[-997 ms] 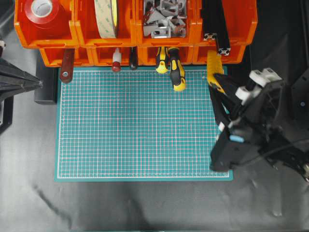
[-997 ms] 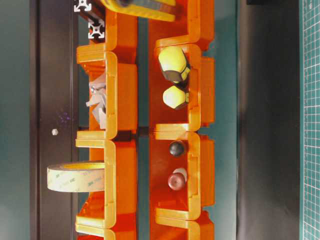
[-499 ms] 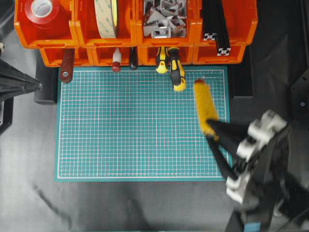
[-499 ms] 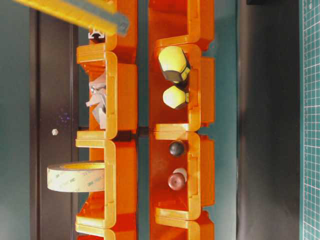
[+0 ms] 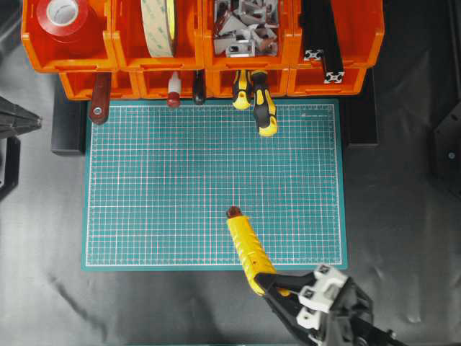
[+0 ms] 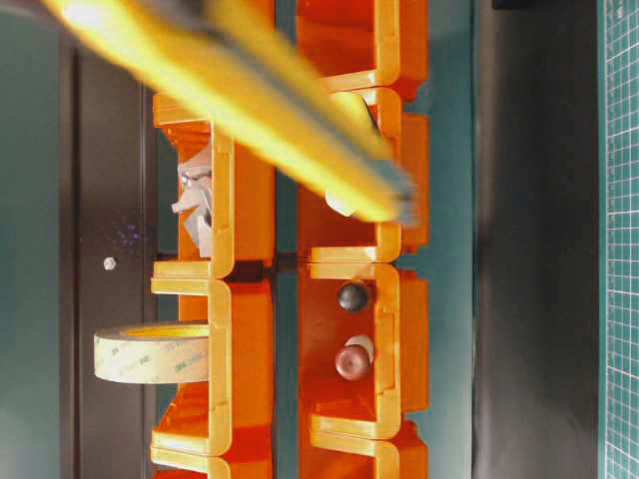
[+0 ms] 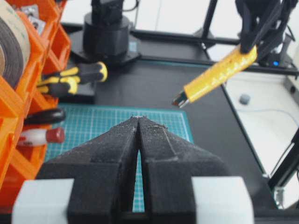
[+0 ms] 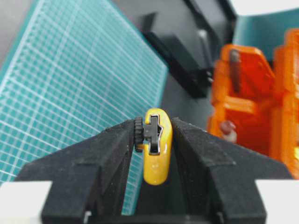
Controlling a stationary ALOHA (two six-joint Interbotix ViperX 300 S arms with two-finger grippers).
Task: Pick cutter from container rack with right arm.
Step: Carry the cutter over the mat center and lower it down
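At the overhead view's bottom, the right arm's jaws grasp the cutter [image 5: 245, 247] above the mat [image 5: 180, 180]; left jaws clenched.

Green cutting mat [image 5: 180, 187]; red tape roll [image 5: 63, 13]; two yellow-black screwdrivers [image 5: 263, 108].

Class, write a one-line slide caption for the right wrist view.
Right gripper clamps the yellow cutter above the green mat.

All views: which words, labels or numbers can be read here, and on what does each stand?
No text can be read with certainty.
Green mat: small pale print near its far right corner, too small to read.
Tape roll: faint marks on its side, too blurred to read.
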